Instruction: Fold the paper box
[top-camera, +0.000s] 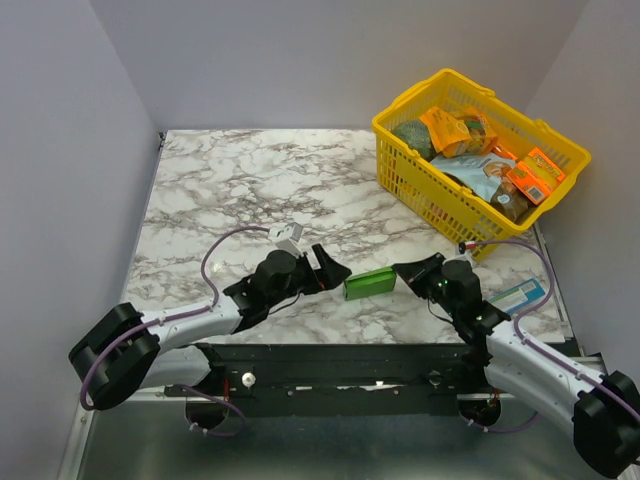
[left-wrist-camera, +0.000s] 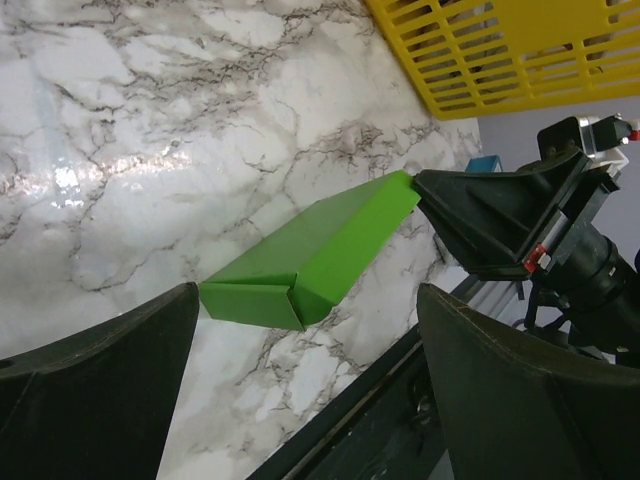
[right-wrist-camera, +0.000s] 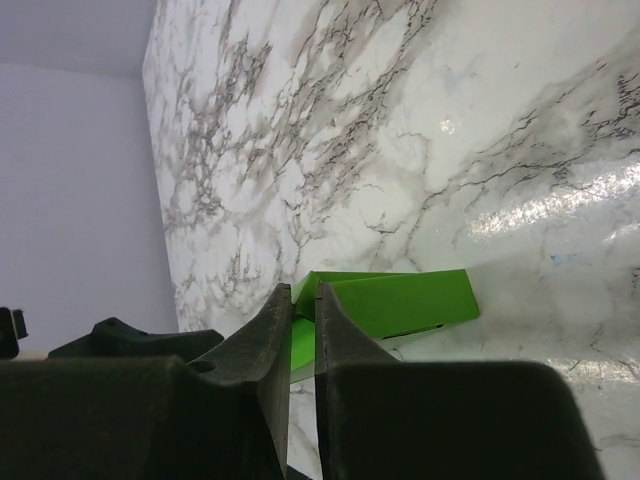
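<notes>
The paper box (top-camera: 369, 283) is a bright green, folded-up card box held above the marble table (top-camera: 250, 180), between my two grippers. My right gripper (top-camera: 405, 271) is at its right end, shut on a thin green edge of the paper box (right-wrist-camera: 400, 300) that sits in the narrow slit between the fingers (right-wrist-camera: 270, 330). The right gripper (right-wrist-camera: 303, 295) holds the box raised. My left gripper (top-camera: 331, 271) stands wide open just off the box's left end, touching nothing. In the left wrist view the box (left-wrist-camera: 310, 250) lies ahead of the left gripper (left-wrist-camera: 308, 300), with the right gripper (left-wrist-camera: 470, 215) at its far end.
A yellow plastic basket (top-camera: 400, 110) full of snack packs stands at the back right. A blue-and-white pack (top-camera: 518, 295) lies by the right arm. The black mounting rail (top-camera: 340, 360) runs along the table's near edge. Grey walls close in both sides.
</notes>
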